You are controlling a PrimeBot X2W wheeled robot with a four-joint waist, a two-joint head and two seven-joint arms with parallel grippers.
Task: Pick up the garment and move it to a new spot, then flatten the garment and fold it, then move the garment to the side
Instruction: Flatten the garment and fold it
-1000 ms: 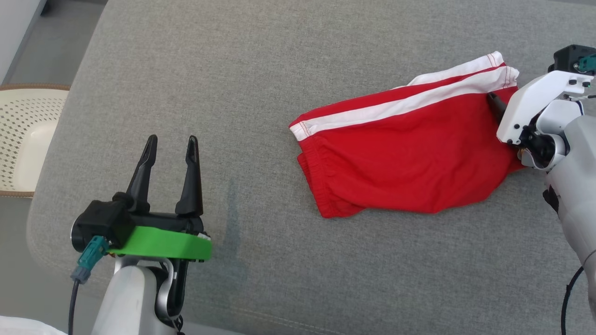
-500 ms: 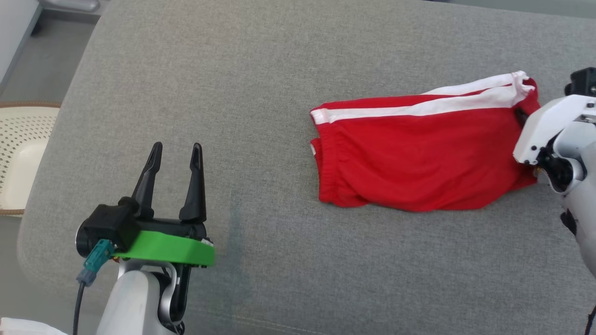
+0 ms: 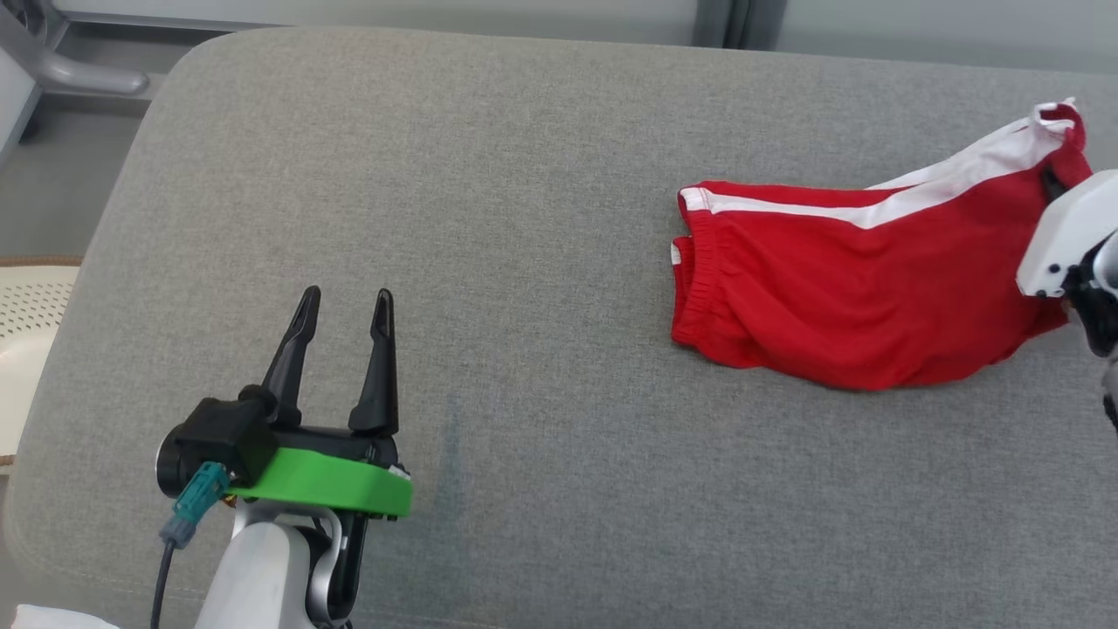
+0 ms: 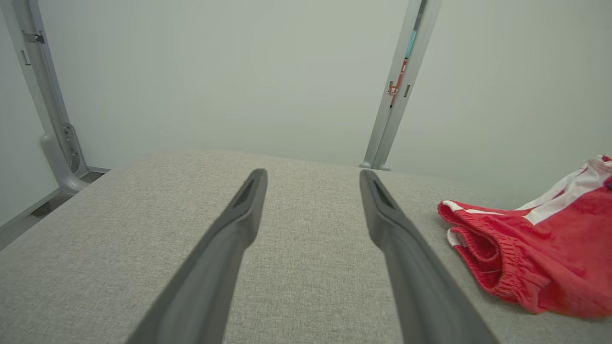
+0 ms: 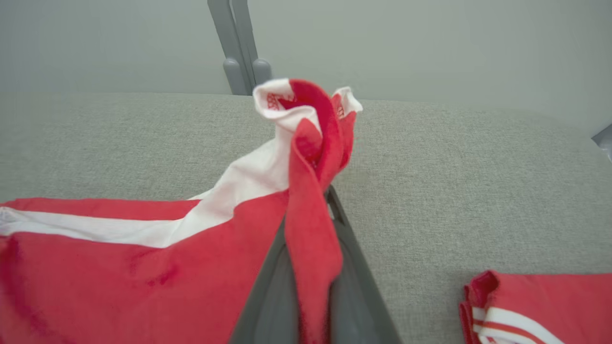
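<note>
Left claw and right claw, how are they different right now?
The left claw is open with nothing between its fingers; the right claw is shut on the red shorts. The left claw hovers over bare grey cushion, well apart from the shorts; the right claw holds one corner of them raised, at the right edge of the head view. Both have two long dark fingers.

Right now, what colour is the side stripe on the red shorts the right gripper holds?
White, along the red fabric shorts; clearest in the head view.
</note>
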